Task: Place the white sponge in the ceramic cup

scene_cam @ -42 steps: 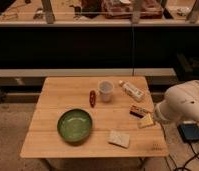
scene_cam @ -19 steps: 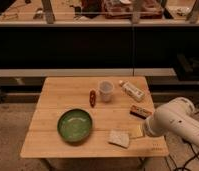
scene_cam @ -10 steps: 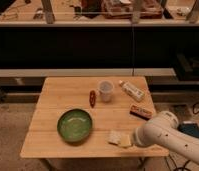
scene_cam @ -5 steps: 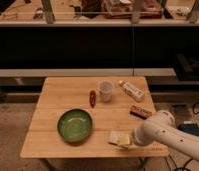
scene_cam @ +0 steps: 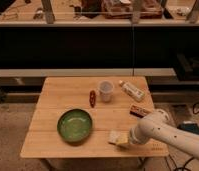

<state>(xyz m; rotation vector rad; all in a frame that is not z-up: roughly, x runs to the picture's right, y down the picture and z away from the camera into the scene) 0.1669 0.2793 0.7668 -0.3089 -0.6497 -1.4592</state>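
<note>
The white sponge (scene_cam: 116,137) lies flat near the front edge of the wooden table (scene_cam: 58,95), right of the green bowl. The ceramic cup (scene_cam: 106,90) stands upright at the table's middle back. My gripper (scene_cam: 126,141) comes in from the right at the end of the white arm (scene_cam: 163,132) and sits right at the sponge's right edge, touching or just over it. The arm covers part of the sponge.
A green bowl (scene_cam: 74,125) sits left of the sponge. A small red object (scene_cam: 92,98) lies left of the cup. A long white tube (scene_cam: 131,91) lies right of the cup. A brown-and-dark block (scene_cam: 138,110) lies behind the arm.
The arm has swung from the table's right side down and left across the front, bringing the gripper onto the sponge. The sponge, cup and bowl have not moved.
</note>
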